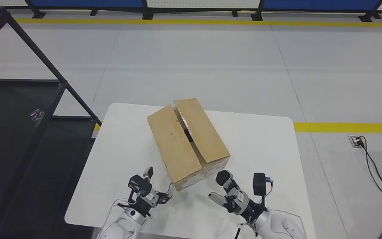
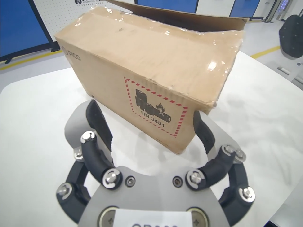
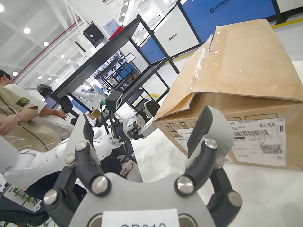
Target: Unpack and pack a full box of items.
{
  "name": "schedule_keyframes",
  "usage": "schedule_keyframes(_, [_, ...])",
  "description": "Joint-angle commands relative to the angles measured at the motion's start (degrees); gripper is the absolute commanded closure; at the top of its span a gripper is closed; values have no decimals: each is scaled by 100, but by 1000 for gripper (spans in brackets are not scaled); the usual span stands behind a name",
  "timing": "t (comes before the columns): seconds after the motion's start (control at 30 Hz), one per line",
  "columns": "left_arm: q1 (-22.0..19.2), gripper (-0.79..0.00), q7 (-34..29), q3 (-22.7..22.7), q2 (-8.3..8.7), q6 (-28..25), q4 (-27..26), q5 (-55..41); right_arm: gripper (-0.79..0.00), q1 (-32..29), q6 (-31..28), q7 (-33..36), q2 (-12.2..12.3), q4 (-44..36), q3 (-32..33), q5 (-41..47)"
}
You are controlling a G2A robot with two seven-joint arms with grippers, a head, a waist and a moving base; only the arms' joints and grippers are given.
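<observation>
Desk (image 1: 256,149), one, white, carries one cardboard box (image 1: 188,143) at its middle, one top flap slightly raised. Two claws sit near the box's near end: left claw (image 2: 144,116) spread apart, right claw (image 3: 145,119) spread apart.

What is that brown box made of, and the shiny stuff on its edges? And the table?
The box looks like matte brown cardboard: creased, frayed edges. The shiny tape seems clear plastic, glossy and wrinkled. The table has a smooth white top, possibly laminate or plastic; I cannot tell.
</observation>
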Motion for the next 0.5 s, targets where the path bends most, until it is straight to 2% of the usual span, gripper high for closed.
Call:
schedule_keyframes(0.0, [-47,-785,-26,87,-11,2,-4,15,-785,39,206,198,-8,-9,-18,506])
schedule_keyframes(0.1, [-131,-785,-67,196,-29,17,9,23,-785,98,360,512,-10,-11,-41,1126])
schedule_keyframes(0.27, [-198,-785,-66,271,-40,19,23,41,-785,222,561,690,-8,1,23,1385])
schedule_keyframes(0.47, [66,-785,-24,-42,19,-234,-97,-215,-785,222,561,690,-8,1,23,1385])
